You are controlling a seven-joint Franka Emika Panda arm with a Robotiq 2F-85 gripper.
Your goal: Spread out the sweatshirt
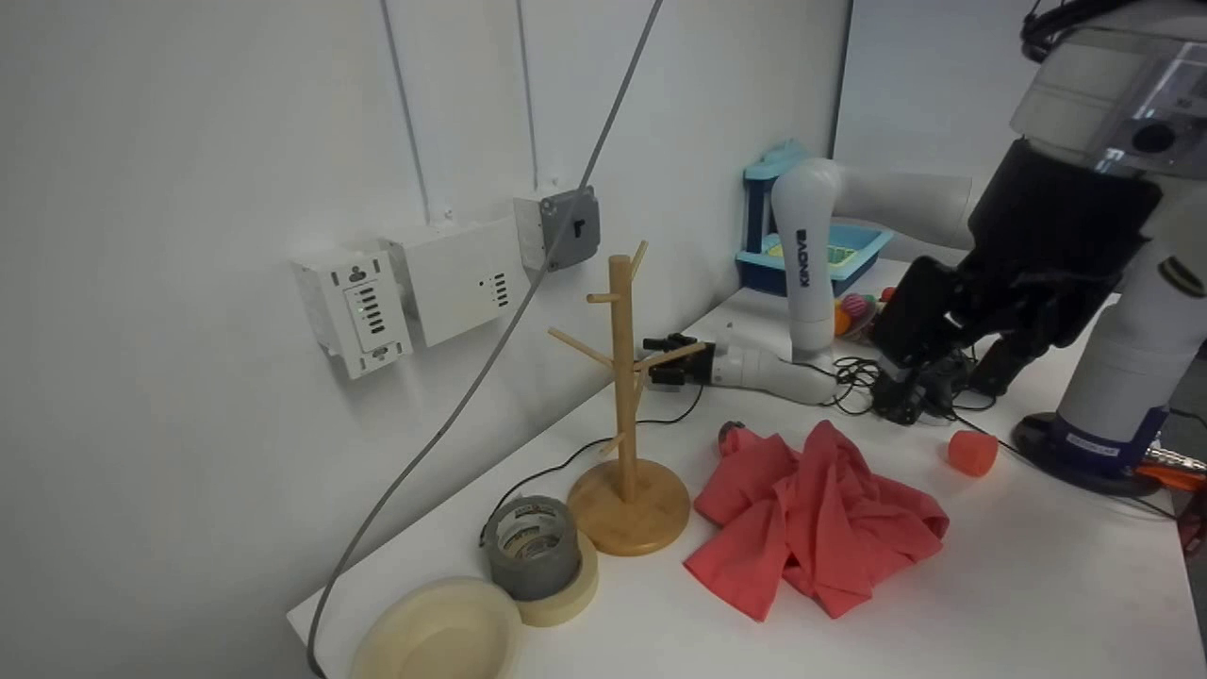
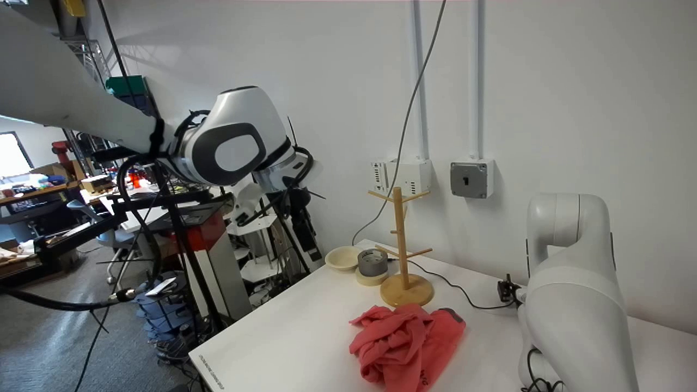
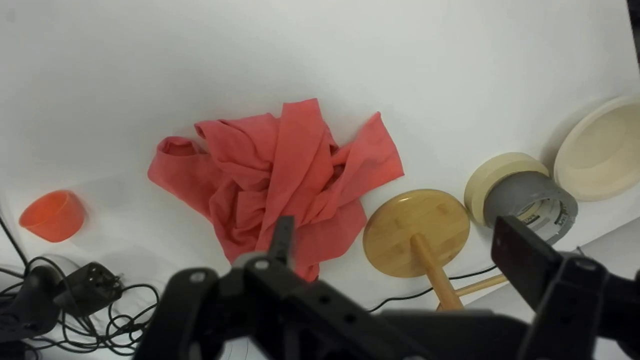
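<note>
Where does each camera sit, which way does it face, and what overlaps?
Wrist view: behind the open gripper, facing down at the sweatshirt; fingers show at the bottom.
In an exterior view: sits across the table from the wall, facing it; arm and gripper at left.
In an exterior view: sits high by the bowl, facing along the table; gripper and arm's end at right.
Both exterior views share the sweatshirt, bowl and mug tree.

Arm (image 2: pixel 136 122): white, smooth, upper left of the frame; dark grey ring (image 2: pixel 204 158) around a white oval (image 2: pixel 238 154)
Cables (image 2: pixel 311 162): black, loopy
Gripper (image 3: pixel 395 240): black, with blocky fingers (image 3: pixel 525 260)
Screws (image 3: pixel 197 276): little, round, grey
</note>
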